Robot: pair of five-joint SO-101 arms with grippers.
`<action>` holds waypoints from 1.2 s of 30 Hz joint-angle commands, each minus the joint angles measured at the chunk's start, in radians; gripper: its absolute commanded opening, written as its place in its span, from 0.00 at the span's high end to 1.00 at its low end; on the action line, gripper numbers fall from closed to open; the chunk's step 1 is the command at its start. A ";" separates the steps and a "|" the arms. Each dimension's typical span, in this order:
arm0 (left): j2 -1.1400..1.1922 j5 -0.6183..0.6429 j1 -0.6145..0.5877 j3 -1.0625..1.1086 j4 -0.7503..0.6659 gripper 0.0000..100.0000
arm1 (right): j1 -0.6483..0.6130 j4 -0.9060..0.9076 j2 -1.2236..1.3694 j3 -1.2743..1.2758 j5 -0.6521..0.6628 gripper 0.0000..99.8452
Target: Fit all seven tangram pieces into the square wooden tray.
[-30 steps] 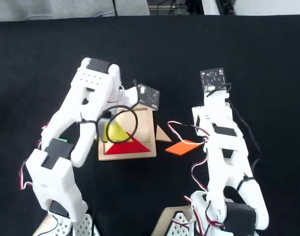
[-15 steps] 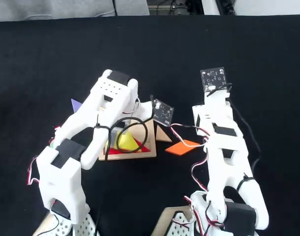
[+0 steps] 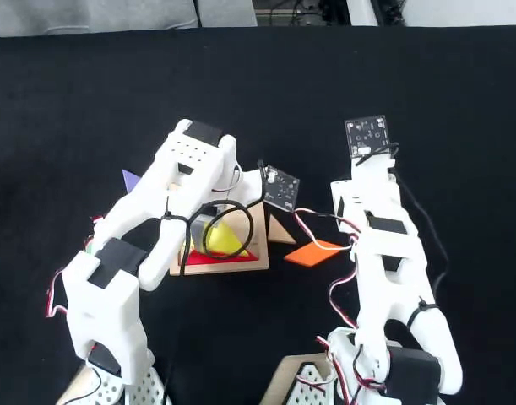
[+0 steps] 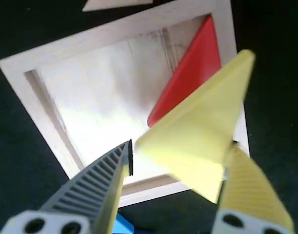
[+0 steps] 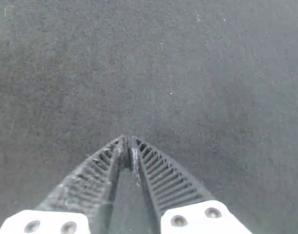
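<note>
Shifted rightward, left gripper (image 4: 180,153) is open around yellow triangle (image 4: 202,131).

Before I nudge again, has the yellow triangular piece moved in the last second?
Yes. Now loose between the left hand's open fingers, the yellow triangular piece shifted across the square wooden tray towards the orange parallelogram piece.

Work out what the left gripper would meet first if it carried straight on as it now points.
Probably the wooden tray: its bare floor beside the red triangle, with the yellow triangle loose between the open fingers. Depth is hard to judge.
</note>
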 commanded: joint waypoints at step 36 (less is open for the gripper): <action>-0.353 0.792 -0.114 0.490 -0.029 0.96 | 0.008 -0.021 0.004 0.001 -0.009 0.99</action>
